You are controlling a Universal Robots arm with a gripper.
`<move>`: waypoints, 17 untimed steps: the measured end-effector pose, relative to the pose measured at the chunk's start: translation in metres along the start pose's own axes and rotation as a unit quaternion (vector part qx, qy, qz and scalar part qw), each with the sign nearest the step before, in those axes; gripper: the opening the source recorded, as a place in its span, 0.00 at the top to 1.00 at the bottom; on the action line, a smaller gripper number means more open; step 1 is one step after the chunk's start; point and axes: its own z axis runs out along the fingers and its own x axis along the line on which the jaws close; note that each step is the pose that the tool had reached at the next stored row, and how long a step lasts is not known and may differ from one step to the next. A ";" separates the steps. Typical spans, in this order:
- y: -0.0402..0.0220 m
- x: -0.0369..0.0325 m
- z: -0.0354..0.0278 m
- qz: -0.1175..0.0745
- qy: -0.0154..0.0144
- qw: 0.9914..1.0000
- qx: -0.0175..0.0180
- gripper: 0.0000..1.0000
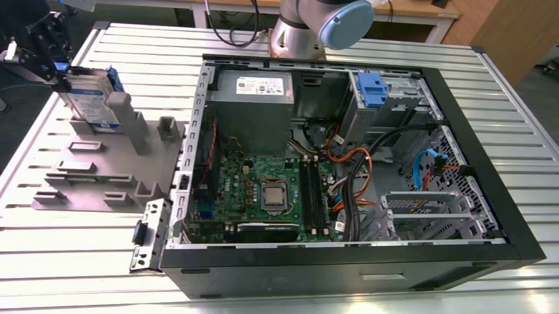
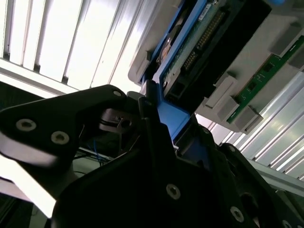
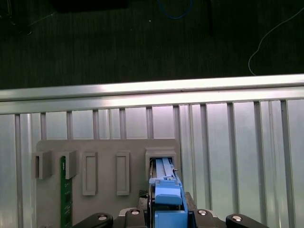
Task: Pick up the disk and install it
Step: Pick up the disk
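Observation:
The disk (image 1: 91, 98) stands on edge in a slot of the grey holder (image 1: 96, 163), on the table at the exterior view's left. It is silver-grey with a white-and-blue label and a blue bracket. My gripper (image 1: 59, 77) is at the disk's upper far edge. In the second wrist view the black fingers (image 2: 147, 102) close around the blue bracket of the disk (image 2: 199, 33). In the first wrist view the disk (image 3: 164, 190) sits in its slot with the gripper (image 3: 166, 209) around its blue end.
The open computer case (image 1: 349, 268) lies at the exterior view's right, with a blue-latched drive bay (image 1: 371, 88), motherboard and cables inside. A green circuit board (image 3: 65, 190) stands in another holder slot. The slatted table's edge (image 3: 152, 90) runs just beyond the holder.

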 end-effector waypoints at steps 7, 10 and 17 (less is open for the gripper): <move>0.0000 0.0000 0.0000 0.000 0.000 1.000 0.000 0.63; 0.0000 0.0000 0.0000 -0.012 0.000 1.000 0.000 0.63; 0.0000 0.0000 0.0000 -0.022 0.000 1.000 0.000 0.63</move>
